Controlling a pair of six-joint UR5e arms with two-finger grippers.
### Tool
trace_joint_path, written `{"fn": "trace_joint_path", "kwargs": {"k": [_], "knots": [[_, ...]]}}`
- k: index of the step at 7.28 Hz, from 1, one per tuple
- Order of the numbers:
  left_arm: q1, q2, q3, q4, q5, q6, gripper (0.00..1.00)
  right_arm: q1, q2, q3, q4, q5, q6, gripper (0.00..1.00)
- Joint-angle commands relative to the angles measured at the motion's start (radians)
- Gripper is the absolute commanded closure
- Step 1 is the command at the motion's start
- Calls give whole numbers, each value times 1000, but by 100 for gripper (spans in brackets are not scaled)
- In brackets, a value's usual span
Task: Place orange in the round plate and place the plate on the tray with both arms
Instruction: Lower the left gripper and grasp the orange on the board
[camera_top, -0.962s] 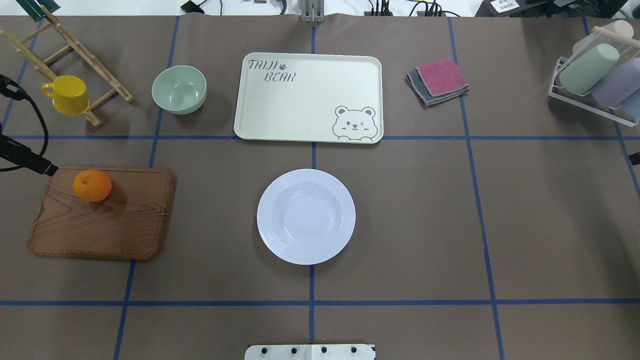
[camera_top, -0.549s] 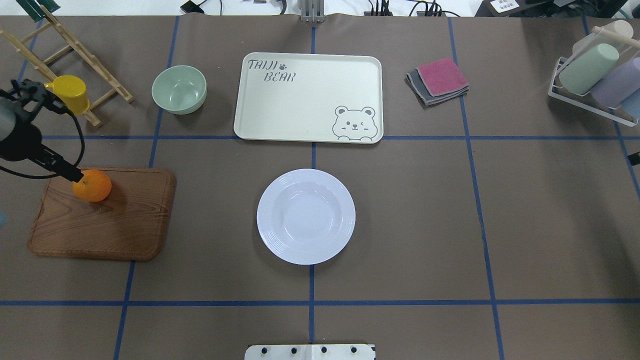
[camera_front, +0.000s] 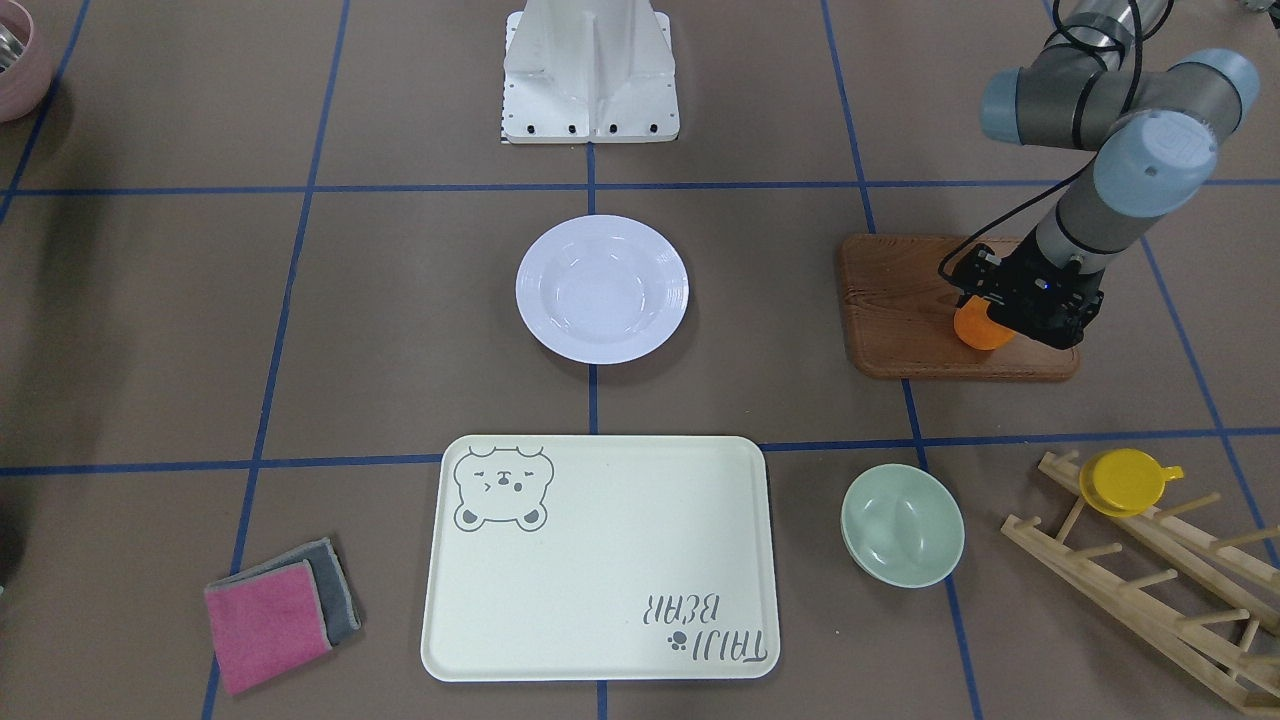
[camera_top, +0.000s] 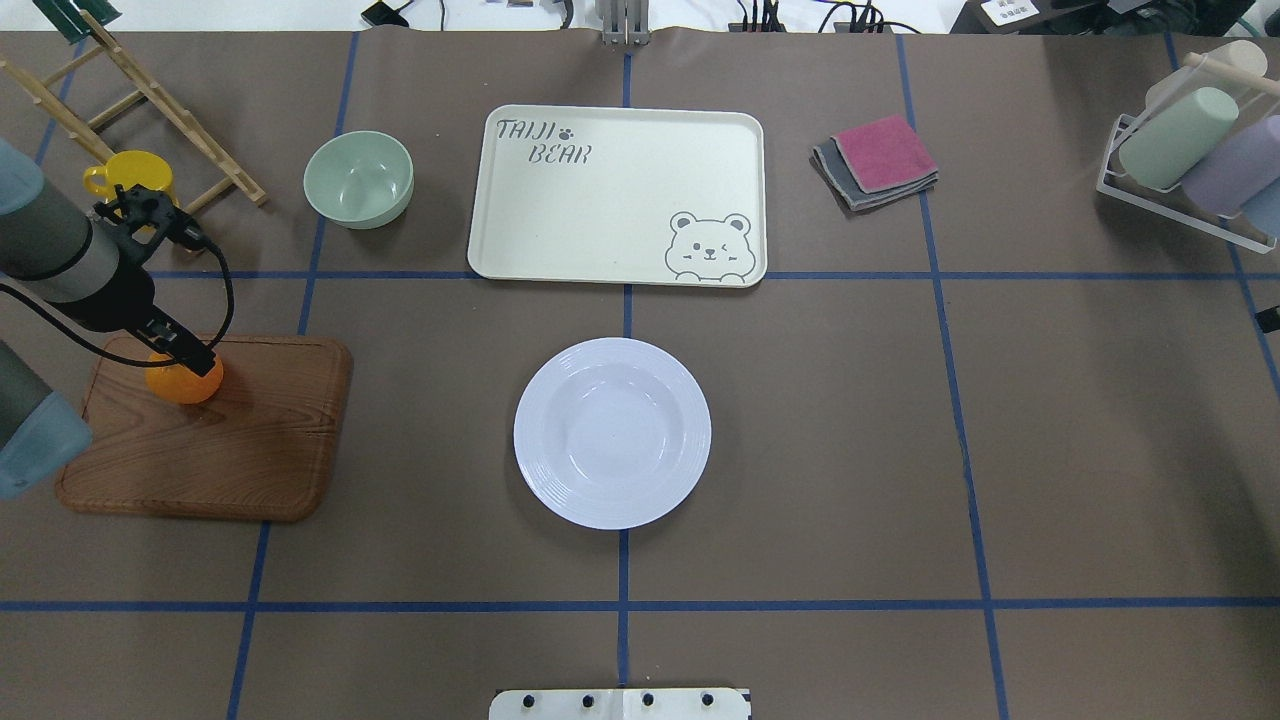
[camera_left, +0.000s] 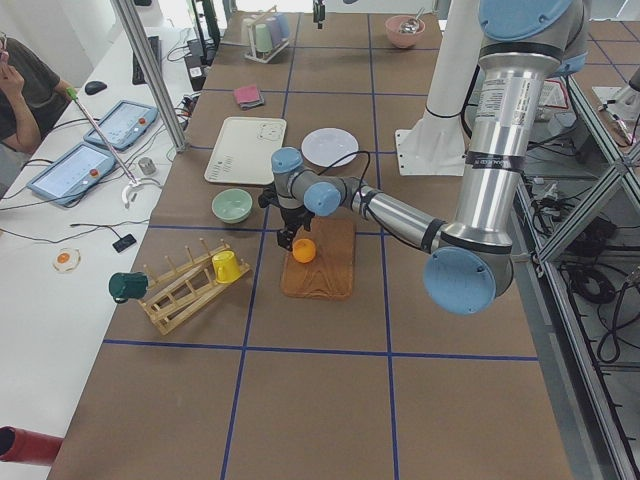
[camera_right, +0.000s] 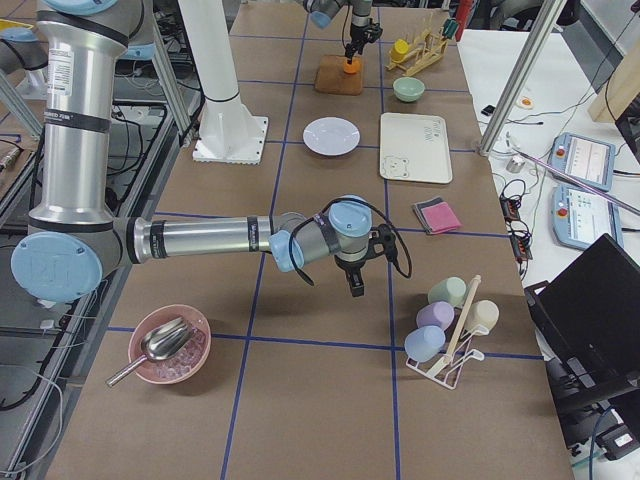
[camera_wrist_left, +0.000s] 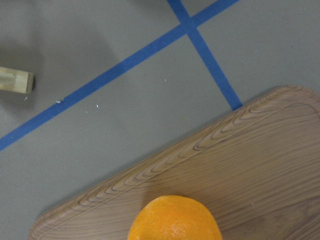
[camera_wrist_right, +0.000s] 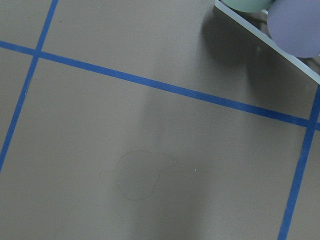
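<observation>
Our cream rectangular bear-print tray (camera_top: 600, 190) lies bare just beyond the white round ridged plate (camera_top: 530, 433), which is empty too. Well off to the plate's left, on the brown wooden board (camera_top: 230, 450), the left claw (camera_top: 198, 362) hangs over the small round orange (camera_top: 185, 390), lined up for the grab. It is wide open. The right claw (camera_right: 355, 288) hovers far to the plate's right, and we cannot tell its state.

left pincer (camera_top: 201, 362) | moved in from table edge | now over the orange (camera_top: 185, 388)
</observation>
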Motion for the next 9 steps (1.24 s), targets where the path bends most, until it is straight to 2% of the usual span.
{"fn": "trace_joint_path", "kwargs": {"k": [1, 7, 8, 9], "knots": [[16, -1, 21, -1, 0, -1, 0, -1, 0, 0, 0, 0, 0, 0], [49, -1, 35, -1, 0, -1, 1, -3, -1, -5, -2, 1, 2, 0], [49, 0, 32, -1, 0, -1, 11, -3, -1, -2, 0, 1, 2, 0], [49, 0, 33, -1, 0, -1, 71, -3, -1, -2, 0, 1, 2, 0]]}}
